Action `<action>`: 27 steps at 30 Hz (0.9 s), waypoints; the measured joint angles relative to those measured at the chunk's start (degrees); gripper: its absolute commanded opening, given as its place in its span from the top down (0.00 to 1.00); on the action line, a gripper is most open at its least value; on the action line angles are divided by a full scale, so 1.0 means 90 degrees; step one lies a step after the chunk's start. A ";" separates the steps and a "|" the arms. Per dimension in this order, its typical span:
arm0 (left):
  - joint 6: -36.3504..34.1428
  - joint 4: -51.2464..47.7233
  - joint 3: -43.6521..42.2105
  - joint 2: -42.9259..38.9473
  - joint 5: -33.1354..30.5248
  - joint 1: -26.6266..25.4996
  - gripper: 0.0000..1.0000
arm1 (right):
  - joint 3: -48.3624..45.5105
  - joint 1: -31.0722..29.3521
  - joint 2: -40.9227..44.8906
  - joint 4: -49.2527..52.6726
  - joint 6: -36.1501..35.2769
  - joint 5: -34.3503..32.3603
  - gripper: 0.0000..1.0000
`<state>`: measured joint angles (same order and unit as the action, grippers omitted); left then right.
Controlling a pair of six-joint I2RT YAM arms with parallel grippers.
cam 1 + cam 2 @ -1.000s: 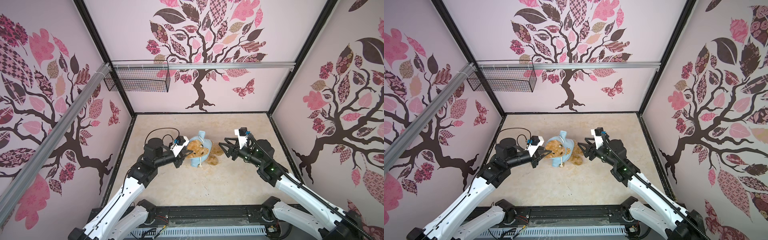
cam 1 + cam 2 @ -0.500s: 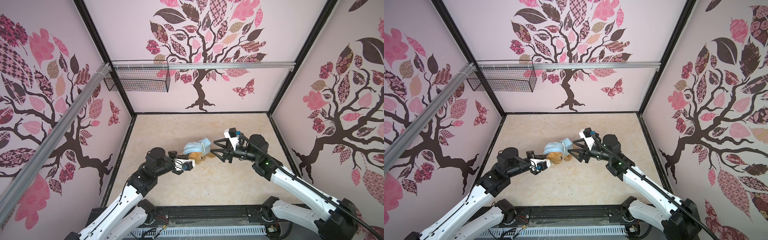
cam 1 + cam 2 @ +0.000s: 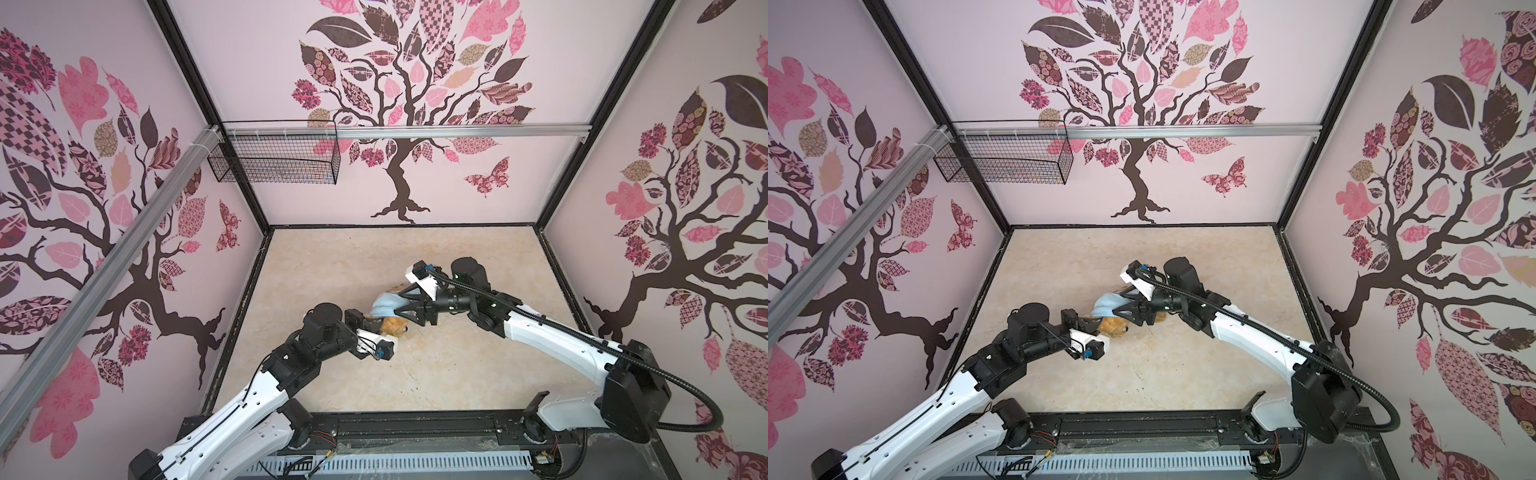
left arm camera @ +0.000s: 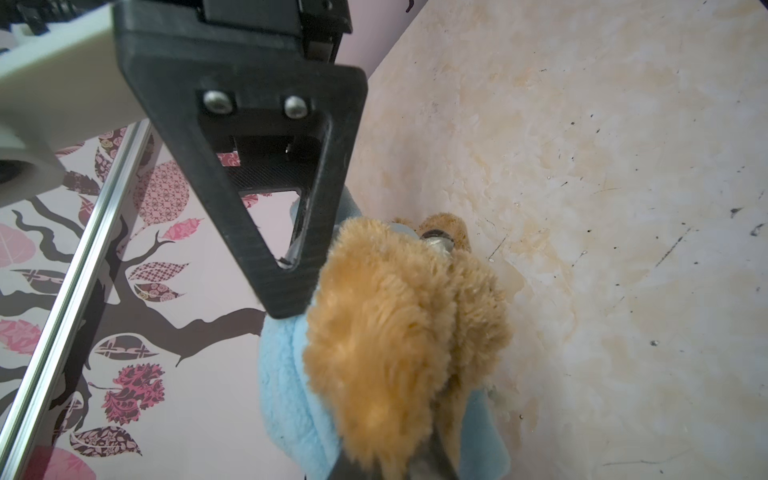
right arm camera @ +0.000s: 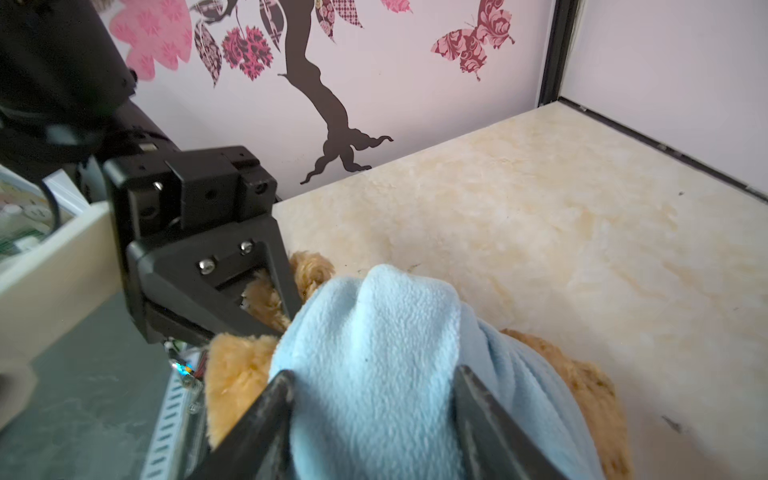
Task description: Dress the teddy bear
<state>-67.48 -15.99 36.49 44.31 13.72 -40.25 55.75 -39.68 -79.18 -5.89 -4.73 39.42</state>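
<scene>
Above the cream marbled tabletop, about mid-table between the two arms, hangs the golden-brown shaggy plush teddy bear, a light blue fleece shirt bunched over it, the right gripper closing around that fleece and the left gripper pinched together on the bear's fur.

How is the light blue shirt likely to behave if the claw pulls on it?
Probably floppy: the light blue shirt bunches into soft folds between the fingers of the right claw. Its fleecy nap looks grippy, so it will likely drag on the shaggy fur of the teddy bear rather than slide.
</scene>
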 measured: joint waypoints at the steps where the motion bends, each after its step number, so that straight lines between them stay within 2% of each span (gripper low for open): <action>1: 0.0000 -0.0012 -0.0002 0.0005 -0.0010 0.0000 1.00 | 0.0034 -0.0002 -0.0032 0.0034 -0.0002 -0.0032 0.76; 2: -0.0002 -0.0029 -0.0010 0.0005 -0.0017 -0.0002 1.00 | 0.0061 -0.0027 -0.0049 0.0066 0.0029 -0.0100 0.83; 5: -0.0027 -0.0070 -0.0022 -0.0002 -0.0073 -0.0036 1.00 | 0.0165 -0.0044 -0.0134 0.0160 0.0304 -0.0430 0.90; 11: -0.0126 -0.0078 -0.0046 -0.0022 -0.0444 -0.0274 1.00 | 0.0294 0.0355 -0.0515 0.0231 0.1520 -0.0311 0.92; 15: -0.0124 -0.0087 -0.0056 -0.0146 -0.0323 -0.0522 1.00 | 0.0221 0.0899 -0.0639 0.0340 0.2084 -0.0818 0.90; 18: 0.0019 -0.0061 -0.0063 -0.0211 -0.0279 -0.0527 1.00 | 0.0209 0.1044 -0.0639 0.0459 0.2329 -0.0998 0.79; 23: 0.0631 -0.0061 -0.0107 -0.0345 -0.0335 -0.0529 1.00 | 0.0131 0.1185 -0.0522 0.0376 0.2387 -0.1362 0.50; 27: 0.1676 0.0061 -0.0104 -0.0316 -0.0418 -0.0452 1.00 | -0.0406 0.1260 0.0185 0.0085 0.2429 -0.1547 0.41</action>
<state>-52.40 -15.44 35.55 41.47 9.96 -44.31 52.10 -28.34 -77.52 -5.13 17.12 25.50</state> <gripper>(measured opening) 0.065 0.571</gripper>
